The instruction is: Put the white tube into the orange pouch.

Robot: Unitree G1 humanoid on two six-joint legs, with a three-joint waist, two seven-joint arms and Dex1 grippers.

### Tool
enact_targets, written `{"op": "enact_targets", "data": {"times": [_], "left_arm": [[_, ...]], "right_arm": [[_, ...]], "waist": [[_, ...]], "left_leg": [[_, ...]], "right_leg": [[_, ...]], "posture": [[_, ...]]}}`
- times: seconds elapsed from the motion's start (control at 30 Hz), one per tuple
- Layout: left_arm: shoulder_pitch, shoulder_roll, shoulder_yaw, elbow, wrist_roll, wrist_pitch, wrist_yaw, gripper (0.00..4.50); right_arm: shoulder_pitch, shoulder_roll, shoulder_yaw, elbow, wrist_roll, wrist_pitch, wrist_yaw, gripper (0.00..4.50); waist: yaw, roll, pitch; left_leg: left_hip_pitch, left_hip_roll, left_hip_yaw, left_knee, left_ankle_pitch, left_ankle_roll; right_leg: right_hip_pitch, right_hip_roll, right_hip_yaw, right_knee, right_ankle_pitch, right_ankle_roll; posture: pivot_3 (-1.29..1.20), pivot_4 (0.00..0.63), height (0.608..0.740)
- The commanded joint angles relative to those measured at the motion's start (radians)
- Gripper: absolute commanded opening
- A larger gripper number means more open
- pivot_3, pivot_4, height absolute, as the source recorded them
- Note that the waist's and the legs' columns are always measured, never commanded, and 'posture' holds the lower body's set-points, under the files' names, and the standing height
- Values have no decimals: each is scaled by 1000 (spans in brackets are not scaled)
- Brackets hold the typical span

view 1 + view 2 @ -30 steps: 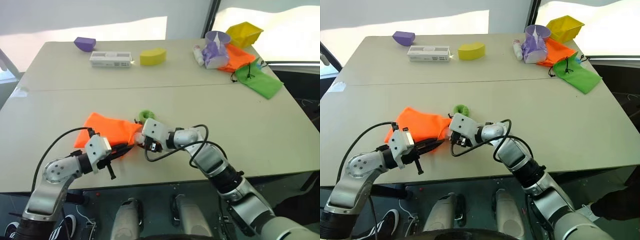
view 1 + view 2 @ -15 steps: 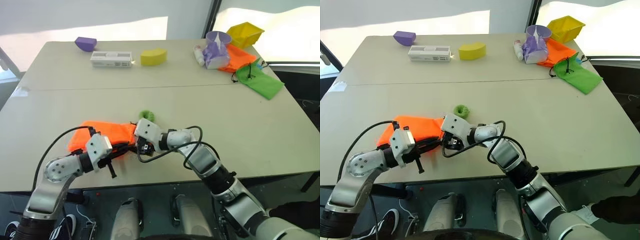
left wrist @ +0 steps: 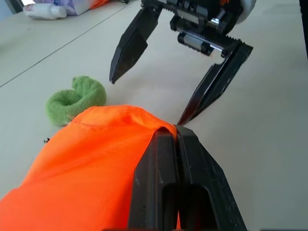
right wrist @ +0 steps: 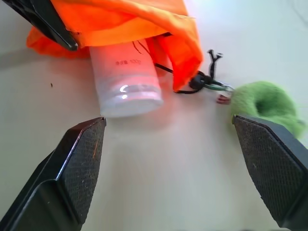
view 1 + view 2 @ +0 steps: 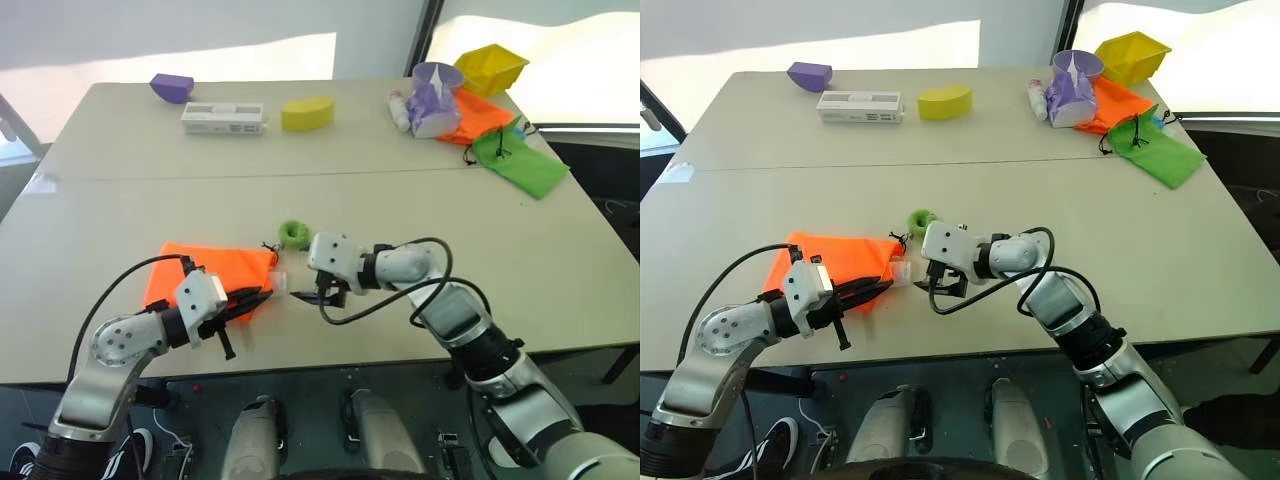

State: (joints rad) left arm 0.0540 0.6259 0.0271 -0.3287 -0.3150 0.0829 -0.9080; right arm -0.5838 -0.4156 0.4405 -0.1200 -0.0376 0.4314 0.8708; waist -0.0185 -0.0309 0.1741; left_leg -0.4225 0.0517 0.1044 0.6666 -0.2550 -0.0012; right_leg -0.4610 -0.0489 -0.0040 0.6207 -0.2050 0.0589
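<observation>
The orange pouch (image 5: 210, 272) lies flat near the table's front edge, its mouth toward the green ball (image 5: 294, 234) on its black cord. My left gripper (image 5: 260, 294) is shut on the fabric at the pouch's mouth, as the left wrist view shows (image 3: 175, 137). The white tube (image 4: 126, 79) lies on the table with one end inside the mouth and the other end sticking out (image 5: 278, 282). My right gripper (image 5: 315, 294) hangs open just right of the tube's free end, not touching it. Its fingers (image 4: 79, 163) are spread wide.
Along the table's far side stand a purple block (image 5: 170, 87), a flat white box (image 5: 222, 118) and a yellow block (image 5: 306, 113). At the far right are a white-and-pink bottle (image 5: 398, 108), a purple bag (image 5: 433, 95), a darker orange pouch (image 5: 478, 113), a green pouch (image 5: 520, 160) and a yellow bin (image 5: 489, 66).
My right gripper has opened and drawn back to the right from the pouch's mouth, leaving the tube lying there. The pouch has settled flatter. The left gripper has kept its hold.
</observation>
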Motion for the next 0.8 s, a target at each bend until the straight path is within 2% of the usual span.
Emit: {"op": "enact_targets", "data": {"times": [0.03, 0.1, 0.23, 0.33, 0.47, 0.57, 0.67, 0.77, 0.8], "left_arm": [[-4, 2, 5, -24, -11, -14, -2, 0], [-7, 1, 4, -21, -10, -15, -3, 0], [-14, 1, 2, -16, -9, -17, -5, 0], [-15, 0, 1, -17, -8, -18, -4, 0], [-13, -1, -2, -18, -6, -19, -3, 0], [-13, -3, -3, -21, -7, -19, -1, 0], [-9, -3, -4, -18, -5, -23, -2, 0], [-9, -3, -4, -16, -4, -26, -3, 0], [-10, -3, -5, -15, -4, -28, -4, 0]], "right_arm": [[-34, -2, -53, 2, 1, -111, -18, 4391], [-53, 16, -67, 55, -18, -204, -58, 4391], [-77, 30, -4, 167, -126, -397, -124, 4391], [-91, 83, 27, 243, -194, -496, -204, 4391], [-103, 120, 64, 308, -263, -593, -242, 4391], [-107, 136, 76, 322, -306, -640, -275, 4391], [-93, 199, 39, 303, -231, -611, -262, 4391], [-86, 218, 45, 293, -224, -608, -241, 4391], [-82, 215, 55, 296, -228, -614, -229, 4164]], "waist": [[0, 0, 0], [-1, 0, 0], [-1, 0, 0], [-1, 0, 0], [-1, 0, 0], [0, 0, 0], [0, 0, 0], [-2, 0, 0], [-1, 0, 0]], "left_leg": [[0, 0, 0, 0, 0, 0], [0, 0, 0, 0, 0, 0], [1, 0, 0, 0, 0, 0], [1, 0, 0, 0, 0, 0], [0, 0, 0, 0, 0, 0], [1, 0, 1, 0, 0, 0], [1, 0, 0, 0, 0, 0], [1, 0, 0, 0, 0, 0], [2, 1, 0, 0, 0, 0]], "right_leg": [[0, 1, 0, 0, 0, 0], [0, 1, 0, 1, 0, 0], [0, 1, 0, 1, 0, 0], [1, 1, 0, 0, 0, 0], [1, 1, 0, 0, 0, 0], [1, 1, 0, 0, 0, 0], [1, 1, 0, 1, 0, 0], [1, 1, 0, 2, 0, 0], [1, 1, 0, 3, 0, 0]], "posture": [[0, 150, 740], [0, 150, 740], [0, 150, 740], [0, 150, 740], [0, 150, 740], [0, 150, 740], [0, 150, 740], [0, 150, 740], [0, 150, 740]]}}
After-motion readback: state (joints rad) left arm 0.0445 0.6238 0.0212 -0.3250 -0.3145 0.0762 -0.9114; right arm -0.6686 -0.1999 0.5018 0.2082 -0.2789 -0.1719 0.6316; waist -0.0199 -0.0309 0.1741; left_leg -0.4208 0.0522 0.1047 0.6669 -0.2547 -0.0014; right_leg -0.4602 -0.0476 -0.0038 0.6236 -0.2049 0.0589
